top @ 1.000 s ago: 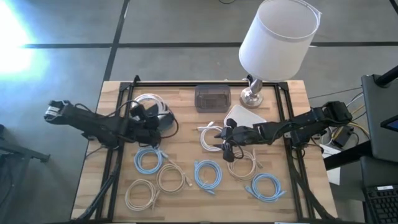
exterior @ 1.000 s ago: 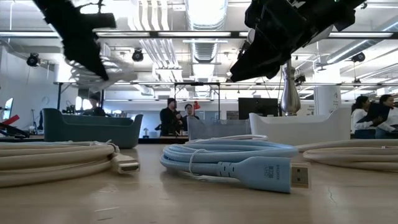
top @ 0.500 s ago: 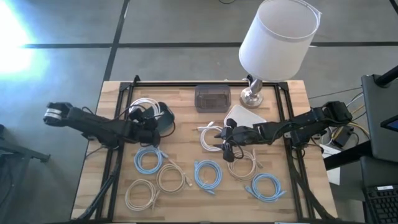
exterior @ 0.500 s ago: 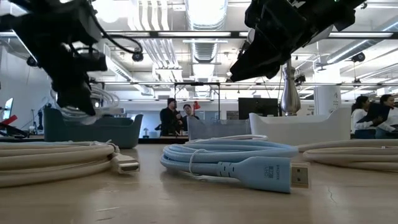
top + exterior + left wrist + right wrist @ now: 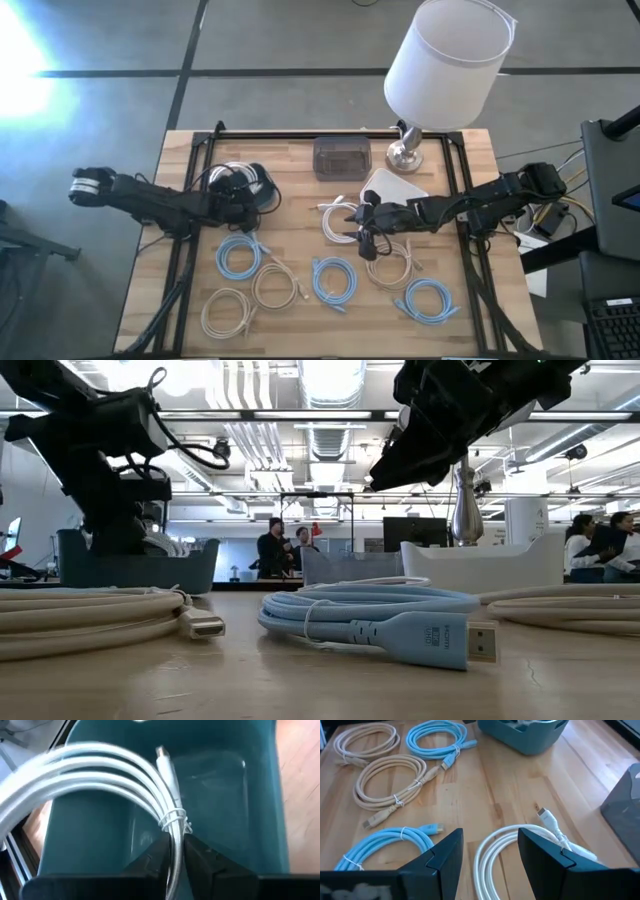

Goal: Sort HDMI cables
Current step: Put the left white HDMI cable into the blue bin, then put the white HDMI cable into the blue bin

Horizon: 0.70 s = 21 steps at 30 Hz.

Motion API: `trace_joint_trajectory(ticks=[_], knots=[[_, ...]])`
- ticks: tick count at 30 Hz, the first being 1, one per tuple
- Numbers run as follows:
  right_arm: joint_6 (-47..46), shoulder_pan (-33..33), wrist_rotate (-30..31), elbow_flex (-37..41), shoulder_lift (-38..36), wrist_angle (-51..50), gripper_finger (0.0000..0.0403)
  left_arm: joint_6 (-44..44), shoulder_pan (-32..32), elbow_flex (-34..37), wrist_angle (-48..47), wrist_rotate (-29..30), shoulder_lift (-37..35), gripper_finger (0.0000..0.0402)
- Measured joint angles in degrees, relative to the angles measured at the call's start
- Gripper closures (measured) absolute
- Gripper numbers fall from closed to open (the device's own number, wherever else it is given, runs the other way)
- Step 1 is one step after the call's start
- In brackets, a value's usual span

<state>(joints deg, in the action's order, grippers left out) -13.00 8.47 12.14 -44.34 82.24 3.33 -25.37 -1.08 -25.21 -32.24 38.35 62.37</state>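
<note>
My left gripper (image 5: 252,197) reaches down into the teal bin (image 5: 266,190) at the table's left and is shut on a white HDMI cable coil (image 5: 232,172). My right gripper (image 5: 352,222) stands open in the air above another white coil (image 5: 520,850) at mid table, its fingers wide apart and touching nothing. Light blue coils (image 5: 238,257) (image 5: 333,279) (image 5: 427,299) and beige coils (image 5: 272,285) (image 5: 226,310) (image 5: 390,265) lie flat on the near half of the table. My left gripper pinches the bundled strands of the white coil (image 5: 175,842) between its two fingers, just below the thin tie (image 5: 174,819) that binds the loops. The fingers slant down from the table's left. The coil spreads out beyond them inside the teal bin, partly over its rim.
A grey bin (image 5: 341,157) stands at the far middle, a white tray (image 5: 395,186) to its right and a lamp (image 5: 445,65) with a white shade at the far right. Black frame rails (image 5: 190,230) run along both table sides. People stand in the room behind.
My left gripper has come down from high above the table into the teal bin, carrying the white coil with it; the coil now sits at the bin's rim instead of hanging in the air.
</note>
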Motion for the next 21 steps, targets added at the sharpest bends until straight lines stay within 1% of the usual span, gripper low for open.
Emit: trace_joint_trajectory(ticks=[9,12,16,21], knots=[[1.14,0.00,0.00,-0.02,0.20,0.33,0.0218,1.44,-0.02,-1.61,0.28,0.00,0.00,0.0265],[1.04,0.00,-0.02,-0.02,0.28,0.42,0.0218,3.13,-0.02,-3.17,0.35,0.04,0.00,0.0247],[-1.27,0.00,-0.04,-0.02,0.31,0.52,0.0218,5.44,-0.04,-6.15,0.70,0.06,0.00,0.0236],[-3.29,0.01,-0.34,-0.02,0.38,1.31,0.0218,10.06,-0.06,-10.05,1.73,0.09,0.00,0.0234]])
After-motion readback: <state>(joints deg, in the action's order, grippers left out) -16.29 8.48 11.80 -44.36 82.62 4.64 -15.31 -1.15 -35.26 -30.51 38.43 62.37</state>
